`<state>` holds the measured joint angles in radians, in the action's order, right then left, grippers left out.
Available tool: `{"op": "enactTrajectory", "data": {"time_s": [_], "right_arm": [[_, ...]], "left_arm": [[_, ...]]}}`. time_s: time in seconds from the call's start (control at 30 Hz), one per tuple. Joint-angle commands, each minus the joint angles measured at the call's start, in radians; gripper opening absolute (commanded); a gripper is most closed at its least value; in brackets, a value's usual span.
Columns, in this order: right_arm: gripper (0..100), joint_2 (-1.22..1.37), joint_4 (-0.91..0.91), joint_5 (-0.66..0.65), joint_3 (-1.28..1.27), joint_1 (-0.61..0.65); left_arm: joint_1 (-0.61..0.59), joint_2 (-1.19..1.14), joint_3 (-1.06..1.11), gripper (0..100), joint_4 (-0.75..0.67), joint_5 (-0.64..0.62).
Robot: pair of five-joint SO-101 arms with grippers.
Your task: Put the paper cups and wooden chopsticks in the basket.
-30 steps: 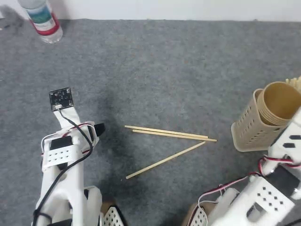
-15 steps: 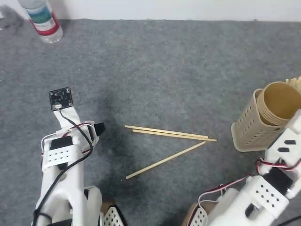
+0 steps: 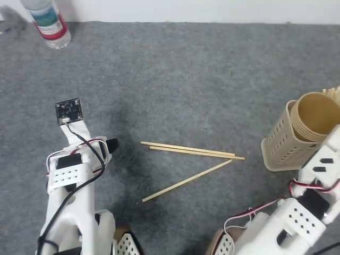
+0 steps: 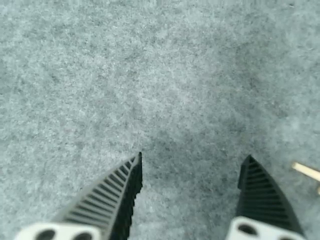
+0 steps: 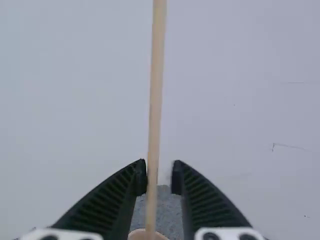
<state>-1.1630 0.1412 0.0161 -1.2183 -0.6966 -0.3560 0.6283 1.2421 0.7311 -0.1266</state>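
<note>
Three wooden chopsticks lie on the grey carpet mid-table: a pair (image 3: 191, 150) side by side and a slanted single one (image 3: 186, 181) in front of them. At the right stands the beige slotted basket (image 3: 279, 146) with stacked paper cups (image 3: 316, 119) in it. My right gripper (image 5: 159, 164) is opening around a chopstick (image 5: 157, 75) that runs straight up between its fingers against the white wall. The right arm (image 3: 297, 218) is just in front of the basket. My left gripper (image 4: 194, 157) hangs open over bare carpet, left of the chopsticks, with one chopstick end (image 4: 306, 171) at the view's edge.
A plastic water bottle (image 3: 48, 21) stands at the far left corner by the wall. More pale stick tips (image 3: 333, 93) poke up behind the cups at the right edge. The left arm (image 3: 74, 170) occupies the front left.
The right arm has moved only slightly. The left arm and the three chopsticks on the carpet have not moved.
</note>
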Motion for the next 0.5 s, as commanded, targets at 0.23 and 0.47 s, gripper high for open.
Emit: {"op": "enactTrajectory", "data": {"time_s": [0.23,0.47], "right_arm": [[19.1,-0.008,0.013,-0.017,0.006,0.004],[19.1,-0.01,0.012,-0.018,0.002,0.005]], "left_arm": [[0.002,0.009,-0.004,30,-0.015,-0.011],[0.002,0.009,-0.004,30,-0.015,-0.011]]}}
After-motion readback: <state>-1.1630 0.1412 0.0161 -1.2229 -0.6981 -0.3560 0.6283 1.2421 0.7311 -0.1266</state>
